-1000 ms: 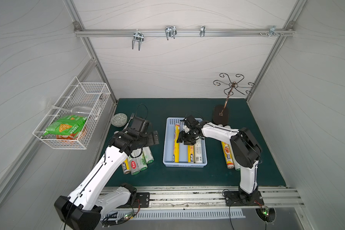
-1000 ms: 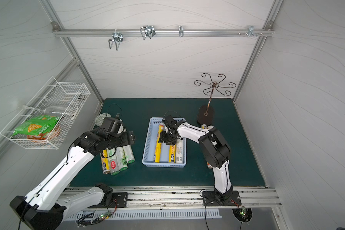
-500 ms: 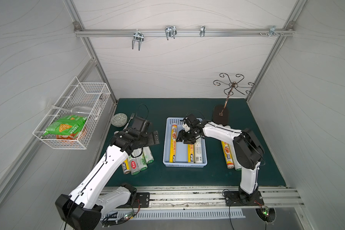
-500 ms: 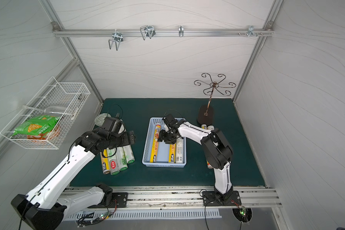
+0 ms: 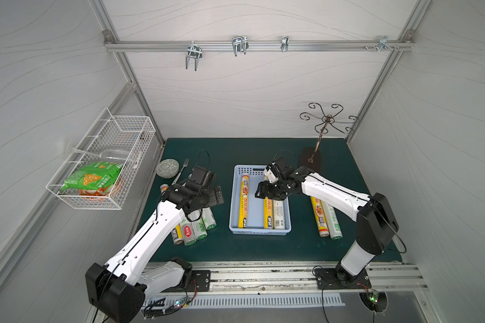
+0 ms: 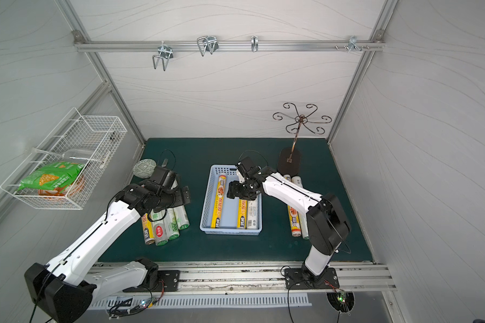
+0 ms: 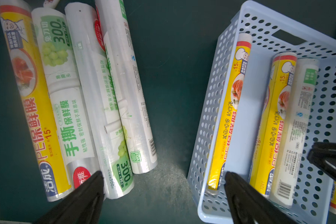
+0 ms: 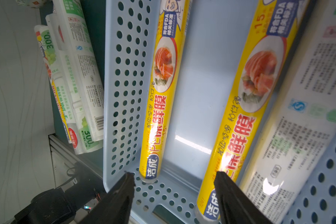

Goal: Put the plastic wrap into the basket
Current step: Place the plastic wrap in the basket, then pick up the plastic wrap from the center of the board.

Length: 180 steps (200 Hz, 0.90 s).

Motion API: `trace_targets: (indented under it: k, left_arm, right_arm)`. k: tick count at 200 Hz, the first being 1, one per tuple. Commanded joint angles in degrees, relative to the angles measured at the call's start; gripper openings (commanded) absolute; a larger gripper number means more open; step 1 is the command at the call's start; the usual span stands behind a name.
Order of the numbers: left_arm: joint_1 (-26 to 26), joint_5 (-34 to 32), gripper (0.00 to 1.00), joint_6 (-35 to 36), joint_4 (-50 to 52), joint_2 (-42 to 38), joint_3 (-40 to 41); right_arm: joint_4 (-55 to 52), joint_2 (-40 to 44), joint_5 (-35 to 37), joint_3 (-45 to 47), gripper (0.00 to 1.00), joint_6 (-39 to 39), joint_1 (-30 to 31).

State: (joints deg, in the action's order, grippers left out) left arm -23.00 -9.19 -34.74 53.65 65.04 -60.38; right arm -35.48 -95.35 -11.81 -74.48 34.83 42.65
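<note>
The shallow light-blue perforated plastic basket (image 5: 259,231) is standing in the middle of the dark green table mat (image 5: 235,151) in both top views. Three rolls are lying inside it, lengthwise. A long yellow roll of plastic wrap with a food picture (image 5: 244,201) is lying just beside the left wall of the basket. A second ago it was sitting a little nearer to the middle, close to the right gripper; now nothing is holding it. A second yellow roll (image 5: 268,216) and a white roll with small print (image 5: 278,215) are lying side by side at the right wall.

The right gripper (image 5: 266,193) is hovering over the upper half of the basket. In the right wrist view its black fingers (image 8: 124,194) are standing apart, wider than a second ago, and nothing is between them except the basket floor. I cannot tell if one finger is touching the second yellow roll.

The left gripper (image 5: 213,198) is hanging left of the basket, above a bunch of yellow and white-green rolls (image 5: 196,229) lying on the mat. Its fingers (image 7: 85,194) are spread wide and are holding nothing. This arm is staying almost where it was before.

Right of the basket, two more rolls, one yellow (image 5: 319,218) and one white-green (image 5: 332,223), are lying on the mat side by side.
</note>
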Motion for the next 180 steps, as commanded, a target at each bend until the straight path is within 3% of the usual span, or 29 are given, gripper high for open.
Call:
trace_targets:
  k: [1,112,180]
  left_arm:
    - [1.1,-1.5,0.99,-1.3,-4.0,1.4,0.7]
    - [7.9,0.1,0.99,-4.1,-9.5,11.5,2.4]
    - [11.3,1.6,0.99,-3.3,-11.6,18.4,1.7]
  right_arm:
    - [-1.7,3.4,1.1,3.0,0.71,-1.2,-1.1]
    - [-3.7,20.9,1.3,16.1,0.80,-5.4,-12.7]
    - [-6.6,24.6,-1.1,16.6,0.84,-7.6,-17.2]
